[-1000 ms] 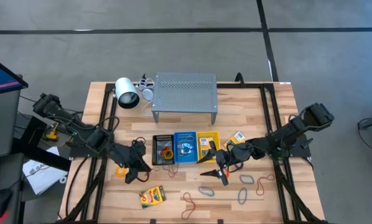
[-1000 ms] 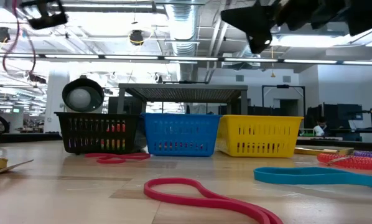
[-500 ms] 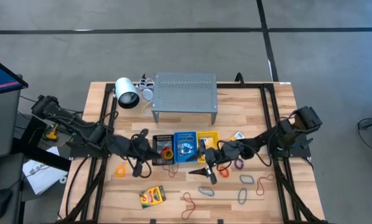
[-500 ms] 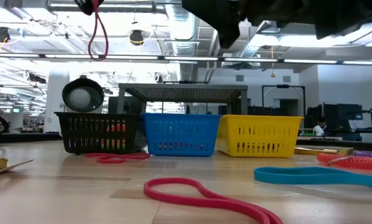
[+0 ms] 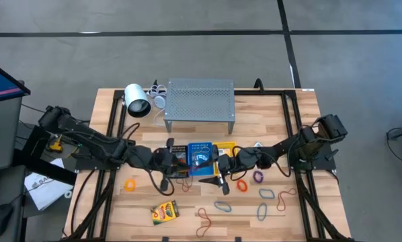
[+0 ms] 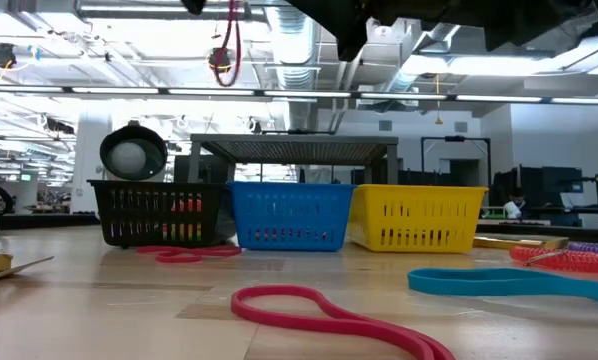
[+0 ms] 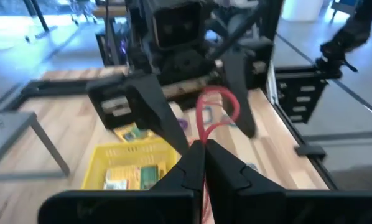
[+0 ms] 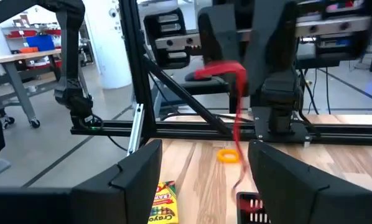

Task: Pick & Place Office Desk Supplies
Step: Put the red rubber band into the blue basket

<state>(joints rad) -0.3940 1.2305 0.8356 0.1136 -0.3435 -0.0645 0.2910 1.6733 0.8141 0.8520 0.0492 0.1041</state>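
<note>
1. While its fingers stay pinched shut on a red rubber band [image 7: 206, 118], the left gripper [image 5: 169, 161] hangs above the black basket [image 6: 159, 212], the loop dangling beneath it.
2. Left of that basket, an orange band [image 5: 130, 183] lies on the table [image 5: 107, 215], and a crayon box [image 5: 165, 212] rests nearer the front edge.
3. At centre, the blue basket [image 5: 199, 144] sits between the black one and the yellow basket [image 6: 417, 217].
4. Over the blue and yellow baskets, the right gripper [image 5: 219, 180] hovers with its fingers spread wide, holding nothing.
5. Farther right, loose bands, among them a purple band [image 5: 258, 177], are scattered on the wood.
</note>
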